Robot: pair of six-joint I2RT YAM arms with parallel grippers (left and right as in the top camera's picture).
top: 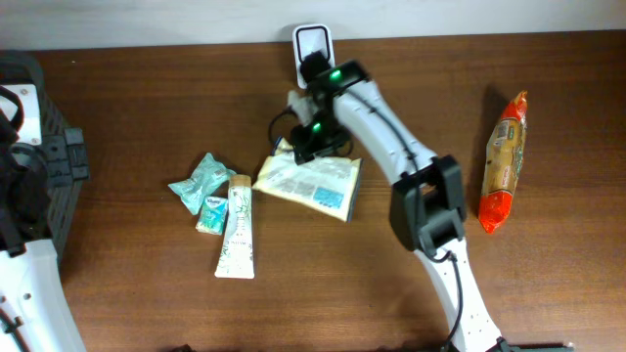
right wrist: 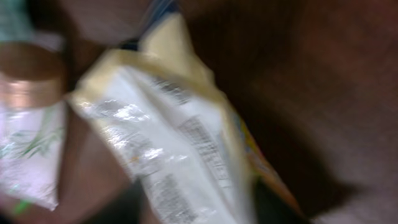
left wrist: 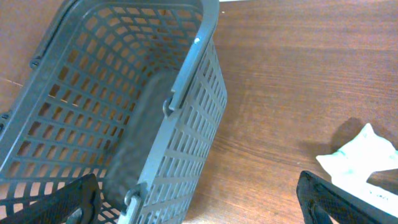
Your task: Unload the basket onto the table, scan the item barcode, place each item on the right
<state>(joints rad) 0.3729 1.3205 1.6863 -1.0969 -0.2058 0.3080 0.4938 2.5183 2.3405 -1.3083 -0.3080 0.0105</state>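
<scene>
The item, a yellow and white packet, lies flat at mid-table with its printed white face up. My right gripper hangs over its far left corner, just in front of the white scanner at the table's back edge. In the right wrist view the packet fills the frame, blurred, with dark print on it. It runs between the spread jaws of the right gripper. The left gripper is wide open and empty, beside the grey basket.
A white tube with a copper cap and two teal sachets lie left of the packet. An orange snack pack lies at the right. The grey basket stands at the left edge. A white wrapper shows near the left gripper.
</scene>
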